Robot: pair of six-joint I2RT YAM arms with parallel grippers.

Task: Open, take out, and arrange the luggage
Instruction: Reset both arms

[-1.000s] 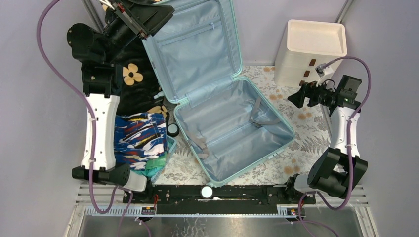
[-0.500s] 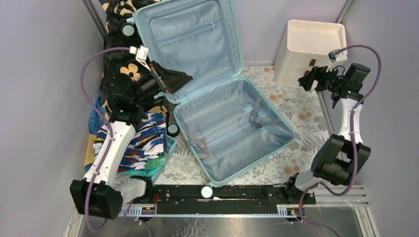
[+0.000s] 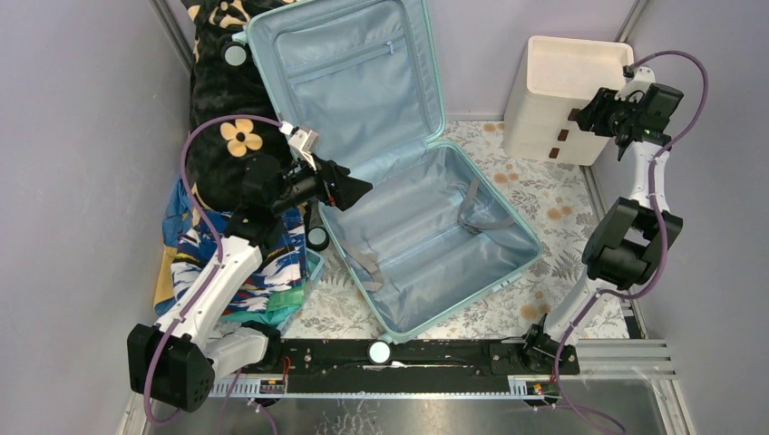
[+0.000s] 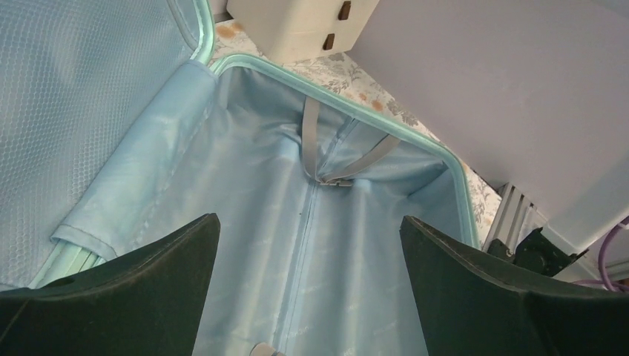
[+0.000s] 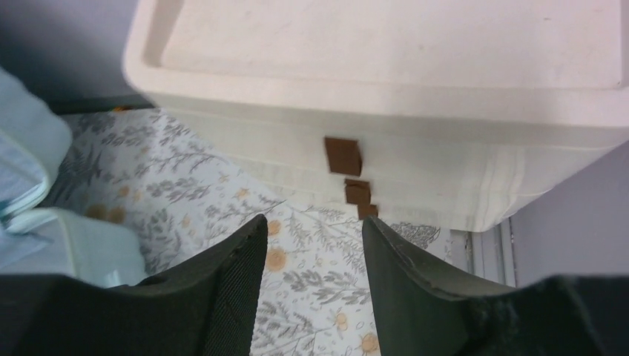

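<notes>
Overhead and wrist views of the worktable. The large pale aqua-blue ribbed hard-shell suitcase (image 3: 426, 240) lies open at the centre of the pale cloth printed with grey ferns and orange flowers (image 3: 544, 204); its deep half rests flat on the cloth, and its lid (image 3: 349, 77), with a zipped grey-blue lining, stands propped toward the back wall; grey webbing straps (image 3: 472, 207) lie loose on the lining of the flat half, which holds nothing else. The left gripper (image 3: 361, 188) hangs over the hinge side of the suitcase, its black fingers (image 4: 148, 285) spread wide and nothing between them; the left wrist view looks down into the lined interior. The right gripper (image 5: 313, 222) is raised beside the cream plastic drawer unit with small brown handles (image 3: 567, 82) at the far right, well apart from the suitcase; its fingers are parted by a narrow gap and grasp nothing. A black garment with cream flowers (image 3: 222, 118) is heaped at the lid's left; a blue, white and red patterned cloth (image 3: 272, 263) lies nearer, under the left arm.
</notes>
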